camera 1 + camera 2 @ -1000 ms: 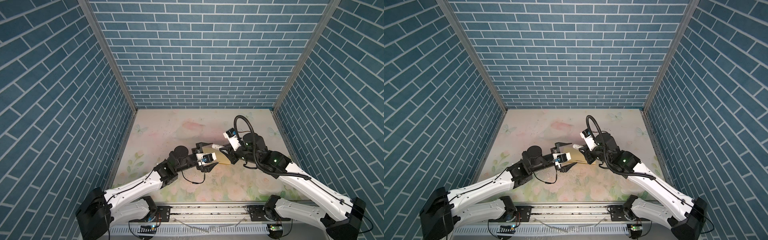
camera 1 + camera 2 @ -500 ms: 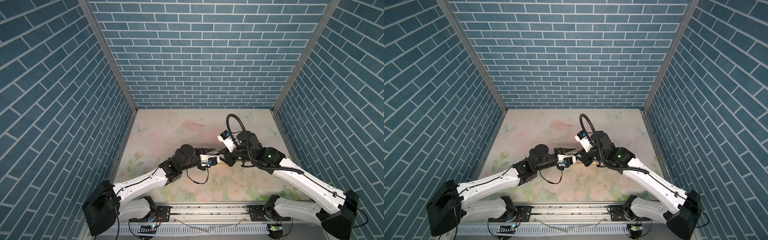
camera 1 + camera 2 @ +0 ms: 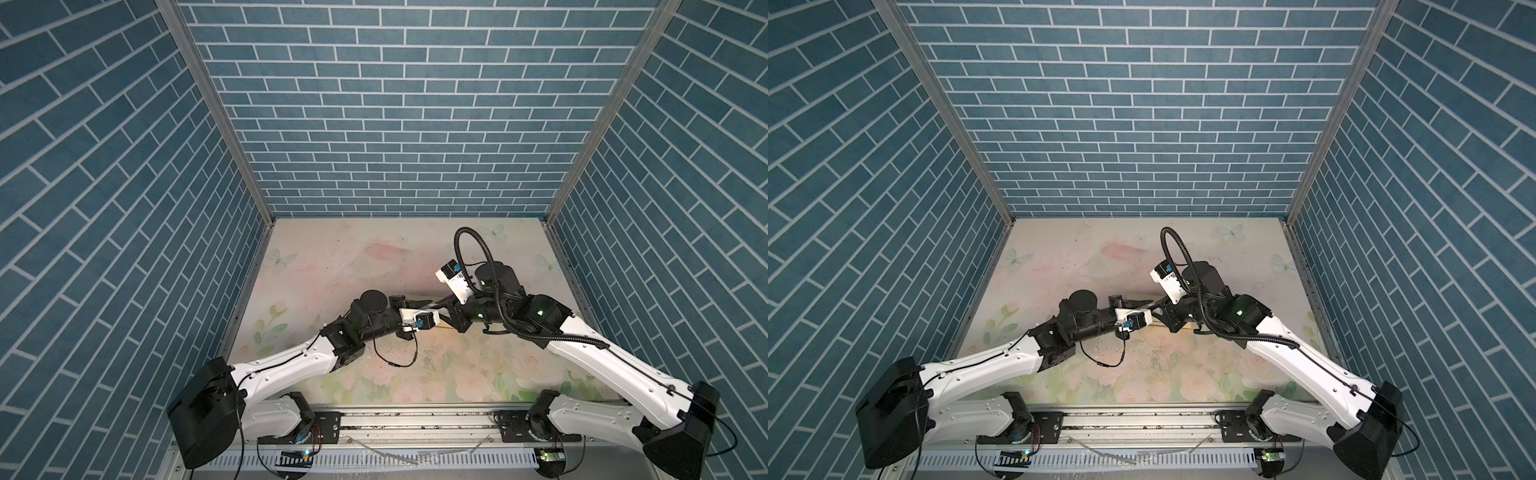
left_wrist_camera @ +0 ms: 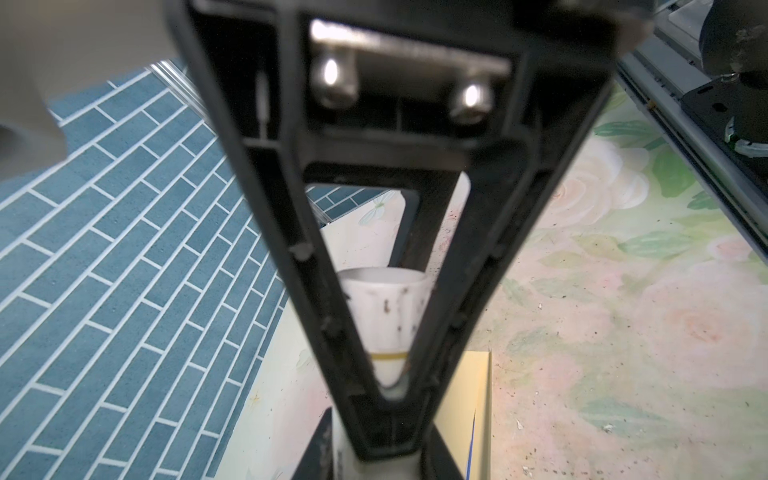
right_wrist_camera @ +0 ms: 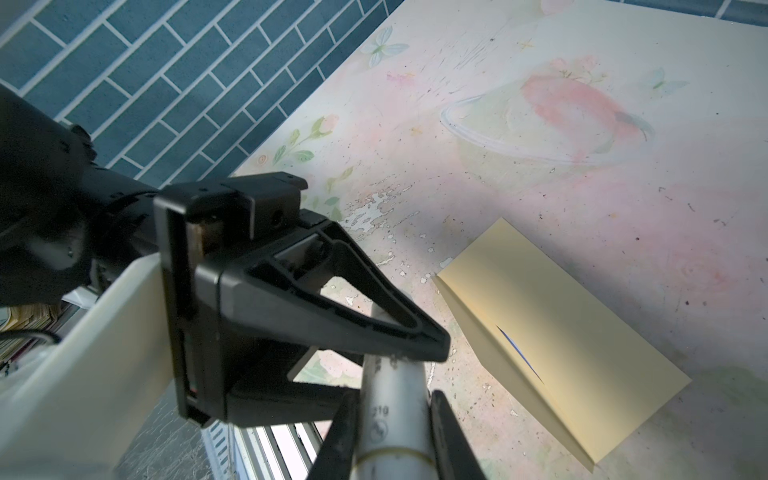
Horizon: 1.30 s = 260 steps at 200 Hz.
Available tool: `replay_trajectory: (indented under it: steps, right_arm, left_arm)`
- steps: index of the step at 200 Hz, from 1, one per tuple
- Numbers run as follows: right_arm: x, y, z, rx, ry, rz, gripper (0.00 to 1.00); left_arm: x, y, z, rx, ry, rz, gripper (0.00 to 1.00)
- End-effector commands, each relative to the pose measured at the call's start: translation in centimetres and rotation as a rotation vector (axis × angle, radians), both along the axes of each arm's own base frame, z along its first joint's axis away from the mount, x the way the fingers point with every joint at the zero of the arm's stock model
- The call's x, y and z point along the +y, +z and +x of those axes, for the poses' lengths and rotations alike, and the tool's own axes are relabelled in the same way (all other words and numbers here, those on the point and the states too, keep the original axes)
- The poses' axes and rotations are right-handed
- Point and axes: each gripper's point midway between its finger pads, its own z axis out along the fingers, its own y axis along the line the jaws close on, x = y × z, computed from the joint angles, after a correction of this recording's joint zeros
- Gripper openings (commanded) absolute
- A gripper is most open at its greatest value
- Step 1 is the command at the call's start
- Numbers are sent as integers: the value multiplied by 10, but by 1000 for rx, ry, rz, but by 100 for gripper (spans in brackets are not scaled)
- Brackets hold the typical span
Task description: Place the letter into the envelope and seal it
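Hidden from above: in both top views the arms meet over the middle of the table (image 3: 332, 270) and cover nearly all of the envelope (image 5: 552, 332); the fingertips there are too small and dark to read
Left wrist view: a blurred black finger fills the middle; the glue stick (image 4: 384, 316) shows through its hollow frame and below its tip, and the envelope is cut off by the picture's edge
Right wrist view: the tube's lower end and the finger bases run out of the picture
Left gripper (image 5: 395, 368): clamped on the tube's upper end, a finger on each side
Right gripper (image 5: 392, 401): clamped on the tube's body, black fingers pressed to both sides
Glue stick: white, speckled with dark marks, ringed by a thin yellow band, held above the table between both grippers
Envelope: plain yellow-tan, lying flat on the table to one side of the held tube, touched by neither gripper; flap folded over along one long side
Letter (image 5: 519, 353): only a thin dark blue sliver shows at the flap's edge, probably its border, tucked inside the envelope
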Motion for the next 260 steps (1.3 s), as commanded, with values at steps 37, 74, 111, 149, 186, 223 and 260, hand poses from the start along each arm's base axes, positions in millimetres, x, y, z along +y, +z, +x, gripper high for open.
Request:
replay_trajectory:
  steps: [37,74,111,149,186,223,260]
  right_arm:
    - [-18,48,5,-210,-85,159,64]
    - [-34,52,3,-293,-118,185,91]
    - [-33,44,-1,-293,-98,186,90]
    - [-23,35,-10,-273,-9,176,86]
    - [-13,25,-14,-254,56,151,81]
    - [-5,23,-12,-251,83,155,74]
    - [6,30,-13,-259,116,186,62]
  left_arm:
    - [-1,16,-19,139,-74,-171,0]
    - [4,25,-21,230,-129,-245,0]
    - [4,30,-26,286,-185,-268,0]
    - [4,32,-26,350,-225,-296,0]
    - [3,32,-28,370,-246,-291,0]
    - [2,31,-29,374,-254,-286,0]
    - [2,28,-28,388,-252,-276,0]
